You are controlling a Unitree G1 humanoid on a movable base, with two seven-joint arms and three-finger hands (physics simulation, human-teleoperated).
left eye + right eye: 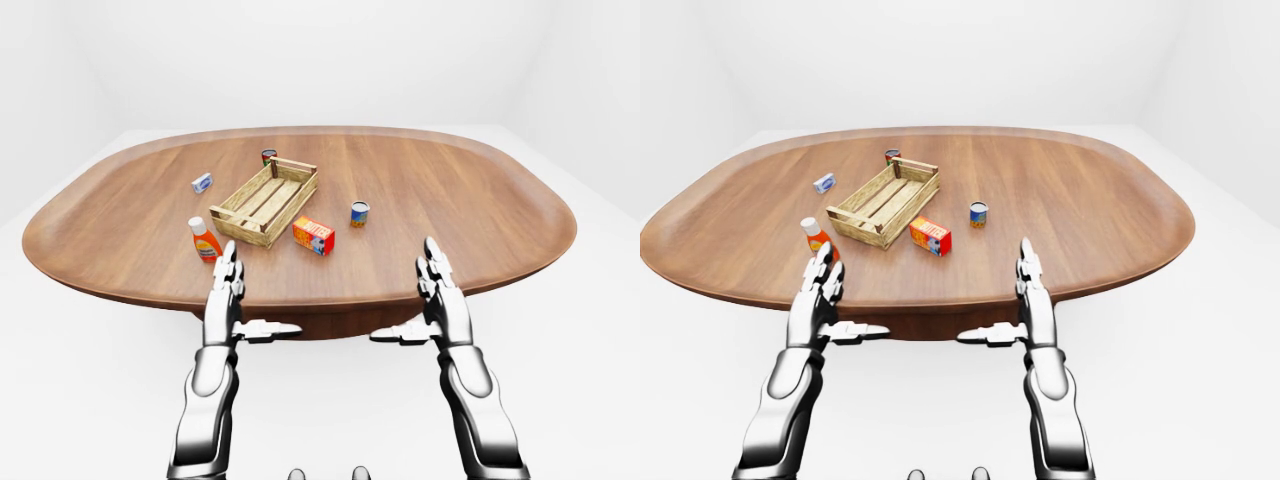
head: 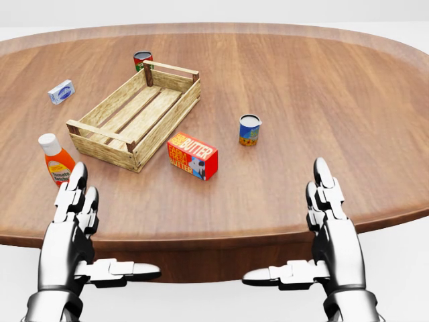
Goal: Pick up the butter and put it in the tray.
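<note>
**Hands at near rim, butter unheld**

We find the left robot hand (image 2: 70,225) and right robot hand (image 2: 330,218) spread, holding nothing, at the bench (image 2: 348,107) near edge. The butter (image 2: 192,155) lies just beside the tray (image 2: 137,114), with bare wood around it.

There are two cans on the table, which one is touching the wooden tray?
The red and green can at the tray's top corner in the head view; whether it actually touches, I cannot tell. The blue can stands alone, right of the butter box.

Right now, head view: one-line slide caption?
Both open hands hover at table edge; butter box lies beside empty wooden tray.
</note>
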